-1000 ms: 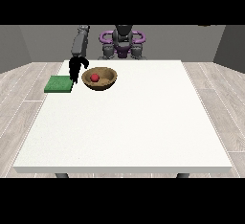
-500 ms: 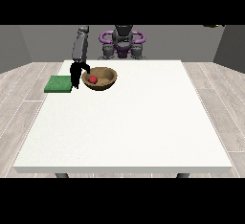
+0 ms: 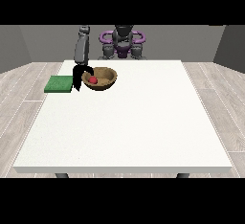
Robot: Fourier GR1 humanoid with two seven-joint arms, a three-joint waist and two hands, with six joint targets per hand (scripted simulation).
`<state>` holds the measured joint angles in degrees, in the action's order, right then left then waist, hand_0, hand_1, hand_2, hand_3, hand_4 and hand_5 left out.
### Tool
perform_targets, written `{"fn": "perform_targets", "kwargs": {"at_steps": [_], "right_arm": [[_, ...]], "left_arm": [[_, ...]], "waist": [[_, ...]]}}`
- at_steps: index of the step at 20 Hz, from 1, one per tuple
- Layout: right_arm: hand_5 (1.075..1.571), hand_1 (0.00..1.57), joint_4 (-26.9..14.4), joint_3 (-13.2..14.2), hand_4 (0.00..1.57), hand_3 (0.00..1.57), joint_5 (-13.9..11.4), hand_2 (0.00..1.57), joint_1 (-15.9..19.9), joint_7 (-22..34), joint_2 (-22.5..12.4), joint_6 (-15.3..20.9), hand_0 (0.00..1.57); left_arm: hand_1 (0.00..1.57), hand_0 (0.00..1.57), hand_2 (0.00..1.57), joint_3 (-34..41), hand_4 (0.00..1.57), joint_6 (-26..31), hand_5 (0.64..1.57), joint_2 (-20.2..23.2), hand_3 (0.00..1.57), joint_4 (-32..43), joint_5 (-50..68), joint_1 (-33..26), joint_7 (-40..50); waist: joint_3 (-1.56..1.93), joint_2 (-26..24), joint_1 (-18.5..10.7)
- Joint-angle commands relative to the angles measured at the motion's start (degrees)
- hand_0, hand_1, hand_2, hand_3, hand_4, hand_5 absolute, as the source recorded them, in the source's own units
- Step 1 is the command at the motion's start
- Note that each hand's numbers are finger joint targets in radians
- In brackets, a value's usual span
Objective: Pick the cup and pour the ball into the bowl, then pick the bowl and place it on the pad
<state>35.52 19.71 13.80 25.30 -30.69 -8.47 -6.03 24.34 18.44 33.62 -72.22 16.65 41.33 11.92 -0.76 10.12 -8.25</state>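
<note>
A brown bowl (image 3: 102, 78) stands on the white table (image 3: 129, 122) at the far left, with a red ball (image 3: 93, 80) lying inside it. Left of it lies the green pad (image 3: 58, 84). The hand at the view's left (image 3: 77, 76) is at the bowl's left rim. Its thumb arcs over the rim into the bowl and its fingers point down outside the wall. The bowl rests on the table. No cup shows. The other hand is almost wholly out of view above the picture's top edge, at the right.
The robot's torso (image 3: 122, 42) stands behind the far edge of the table. The grey arm (image 3: 82, 50) rises steeply above the bowl's left side. A narrow gap separates pad and bowl.
The hand at the view's left has shifted slightly right and down onto the bowl's left rim, its thumb now over the rim. Bowl and pad have not moved; the ball has rolled slightly left and toward the front inside the bowl.
</note>
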Motion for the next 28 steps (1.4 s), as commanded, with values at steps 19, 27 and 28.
{"fn": "perform_targets", "kwargs": {"at_steps": [19, 27, 28], "right_arm": [[1.542, 1.57, -1.12, -2.66, 0.99, 1.29, -7.29, 1.57, -3.86, 11.19, -7.42, 19.45, 1.57], [1.558, 1.57, 4.68, -7.08, 1.04, 1.03, -9.46, 1.57, 0.66, 31.63, -17.31, 16.91, 1.57], [1.557, 1.57, 6.18, -6.68, 1.05, 0.97, -8.4, 1.57, 1.74, 32.88, -18.2, 15.02, 1.57]], "left_arm": [[0.0, 0.0, 0.0, 3.43, 1.16, 4.45, 1.527, 4.17, 0.0, 1.08, 5.39, -0.56, -0.24], [0.0, 0.0, 0.0, 5.15, 1.2, 4.73, 1.539, 5.23, 0.0, 7.87, 4.03, -5.32, -1.3], [0.0, 0.0, 0.0, 5.95, 1.2, 4.68, 1.54, 5.66, 0.0, 9.14, 2.47, -7.17, -4.61]], "waist": [[0.52, 2.8, -2.68], [0.59, -4.98, 2.08], [0.61, -4.27, 3.83]]}}
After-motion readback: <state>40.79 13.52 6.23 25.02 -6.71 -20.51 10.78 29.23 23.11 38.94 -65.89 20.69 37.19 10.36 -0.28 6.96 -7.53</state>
